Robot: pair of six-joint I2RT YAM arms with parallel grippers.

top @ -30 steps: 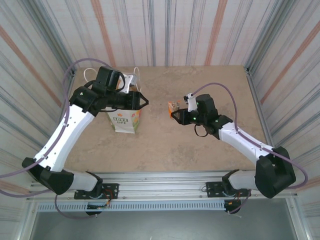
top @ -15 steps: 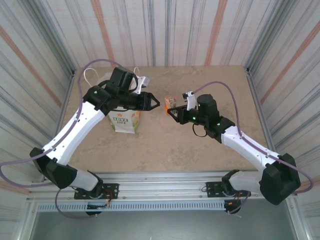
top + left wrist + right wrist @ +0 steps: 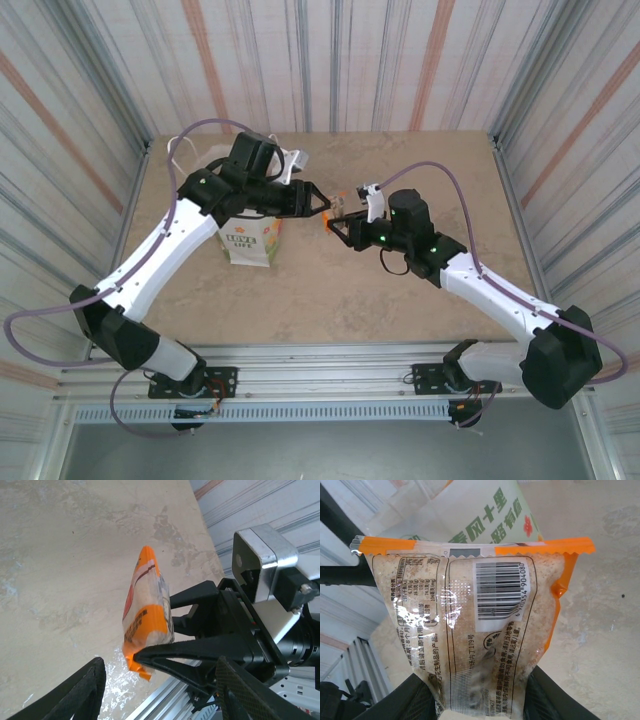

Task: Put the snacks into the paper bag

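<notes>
The right gripper [image 3: 338, 214], clamped on an orange packet [image 3: 147, 615], offers it to the left gripper [image 3: 319, 201] — jaws apart — probably because the paper bag [image 3: 250, 240] stands beside that arm.

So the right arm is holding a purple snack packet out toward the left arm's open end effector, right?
Not quite: the packet is orange, not purple, as the right wrist view shows. The right end effector does hold it out toward the open left end effector.
</notes>
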